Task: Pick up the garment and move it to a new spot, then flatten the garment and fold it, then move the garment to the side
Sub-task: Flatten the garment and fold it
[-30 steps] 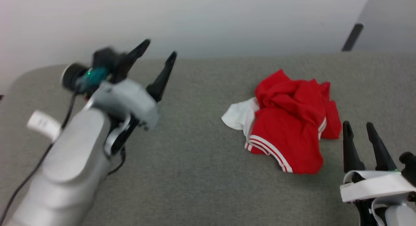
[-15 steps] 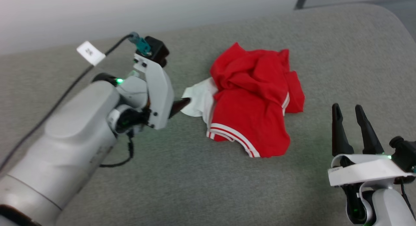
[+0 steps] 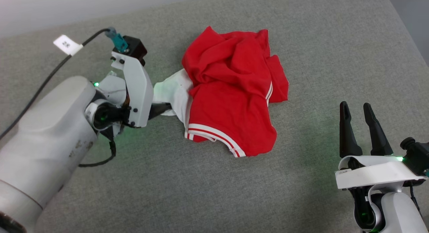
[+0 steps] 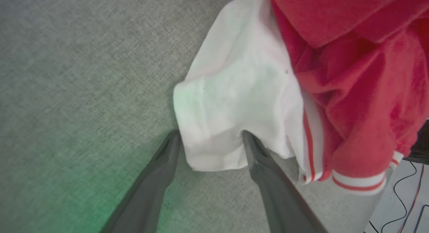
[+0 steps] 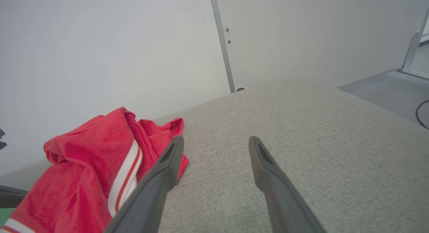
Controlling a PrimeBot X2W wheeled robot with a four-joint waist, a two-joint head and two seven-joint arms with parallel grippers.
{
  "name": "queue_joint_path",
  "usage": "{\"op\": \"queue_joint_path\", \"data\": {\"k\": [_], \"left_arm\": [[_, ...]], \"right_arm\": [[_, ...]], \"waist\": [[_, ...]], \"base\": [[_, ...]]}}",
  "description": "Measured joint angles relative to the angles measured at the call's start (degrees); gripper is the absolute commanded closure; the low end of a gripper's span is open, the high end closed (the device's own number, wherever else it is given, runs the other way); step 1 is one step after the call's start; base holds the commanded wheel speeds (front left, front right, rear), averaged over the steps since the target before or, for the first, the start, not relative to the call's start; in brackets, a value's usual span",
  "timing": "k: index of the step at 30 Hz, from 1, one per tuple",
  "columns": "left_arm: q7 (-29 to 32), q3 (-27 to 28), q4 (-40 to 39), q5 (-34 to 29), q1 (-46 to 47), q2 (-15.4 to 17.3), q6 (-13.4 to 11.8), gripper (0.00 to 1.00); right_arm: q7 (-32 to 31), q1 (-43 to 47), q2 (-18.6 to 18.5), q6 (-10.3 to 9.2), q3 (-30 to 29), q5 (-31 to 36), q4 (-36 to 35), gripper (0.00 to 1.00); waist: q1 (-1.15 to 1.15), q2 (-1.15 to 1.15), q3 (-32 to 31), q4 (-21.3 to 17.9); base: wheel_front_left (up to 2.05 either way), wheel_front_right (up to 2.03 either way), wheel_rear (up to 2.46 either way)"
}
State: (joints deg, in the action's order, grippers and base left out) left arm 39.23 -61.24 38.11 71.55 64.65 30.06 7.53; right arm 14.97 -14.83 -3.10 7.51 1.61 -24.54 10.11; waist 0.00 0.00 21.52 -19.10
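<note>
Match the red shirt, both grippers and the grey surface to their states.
Things:
1 red soft-fabric shirt with white sleeves
2 left gripper
3 right gripper
4 grey woven surface
States:
a jaws open over bare surface
b bunched in a heap
c beneath everything
d jaws open either side of a white sleeve
Pairs: 1-b, 2-d, 3-a, 4-c

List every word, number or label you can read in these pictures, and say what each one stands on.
White tag on the cable: two dark characters, too blurred to read.
White bracket behind the right gripper: tiny print, too small to read.
Garment: no lettering visible.
</note>
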Motion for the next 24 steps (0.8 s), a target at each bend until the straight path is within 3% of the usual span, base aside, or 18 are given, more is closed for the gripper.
{"op": "queue_joint_path", "data": {"k": [1, 2, 3, 14, 24], "left_arm": [[0.18, -0.43, 0.1, 0.09, 0.32, 0.08, 0.0, 0.37], [0.33, -0.85, 0.18, 0.19, 0.68, 0.11, 0.0, 0.62], [0.33, -1.07, 0.32, 0.57, 0.86, 0.1, -0.01, 0.97], [-4.1, -2.99, 0.93, 4.07, 0.44, -1.16, 0.01, 1.0], [-6.43, -1.89, -1.16, 8.77, -2.52, 8.12, 0.01, 1.0]], "right_arm": [[0.0, 0.0, 0.01, 0.0, -0.07, 0.0, -0.01, 0.0], [0.0, 0.0, 0.02, 0.0, -0.13, 0.01, 0.0, 0.0], [0.0, -0.01, 0.02, 0.0, -0.21, 0.04, -0.01, 0.0], [0.0, 0.58, 0.03, 0.0, -1.43, 1.57, -0.1, 0.0], [0.0, 1.38, -1.53, 0.0, -0.85, 2.12, 0.63, 0.0]], "waist": [[0.0, 0.0, 0.19, -0.15], [0.0, 0.0, 0.33, -0.23], [0.0, 0.0, 0.36, -0.2], [0.0, 0.0, -1.49, 4.01], [0.0, 0.0, -5.14, 10.72]], "base": [[0.0, 0.0, 0.0], [0.0, 0.0, 0.0], [0.0, 0.0, 0.0], [0.0, 0.0, 0.0], [0.0, 0.0, 0.0]]}}
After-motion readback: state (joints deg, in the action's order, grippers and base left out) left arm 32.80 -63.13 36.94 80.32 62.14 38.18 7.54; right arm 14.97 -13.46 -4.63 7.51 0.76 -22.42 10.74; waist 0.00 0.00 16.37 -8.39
